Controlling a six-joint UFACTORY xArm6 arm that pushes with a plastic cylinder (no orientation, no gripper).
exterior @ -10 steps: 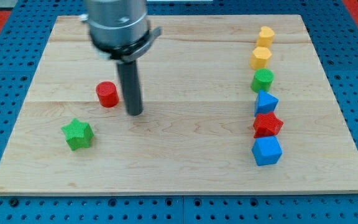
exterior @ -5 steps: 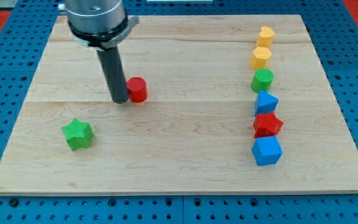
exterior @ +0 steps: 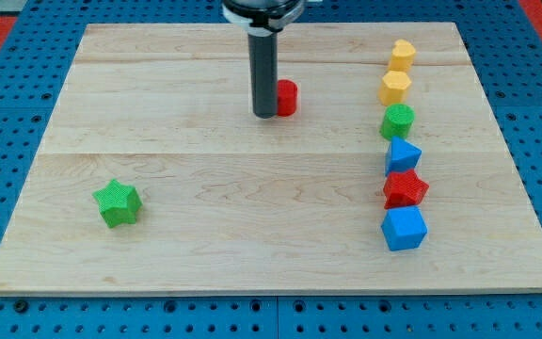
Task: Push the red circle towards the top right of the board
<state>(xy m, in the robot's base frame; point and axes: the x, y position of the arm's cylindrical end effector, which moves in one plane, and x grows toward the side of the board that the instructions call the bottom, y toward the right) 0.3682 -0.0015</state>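
Up in the tabletop's [exterior: 158, 245] upper middle, my tip [exterior: 265, 114] sits touching the red circle's [exterior: 287, 97] left side. No jaws here, just a rod. I'd push from lower left so it doesn't slip off.

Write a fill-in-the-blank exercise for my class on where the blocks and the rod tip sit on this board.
1. My tip touches the red circle on the circle's ____ side in the view.
2. The lone block in the board's lower left is a ____ star.
3. The column at the view's right holds ____ blocks.
4. The lowest block in that column is coloured ____.

Missing words: left; green; six; blue
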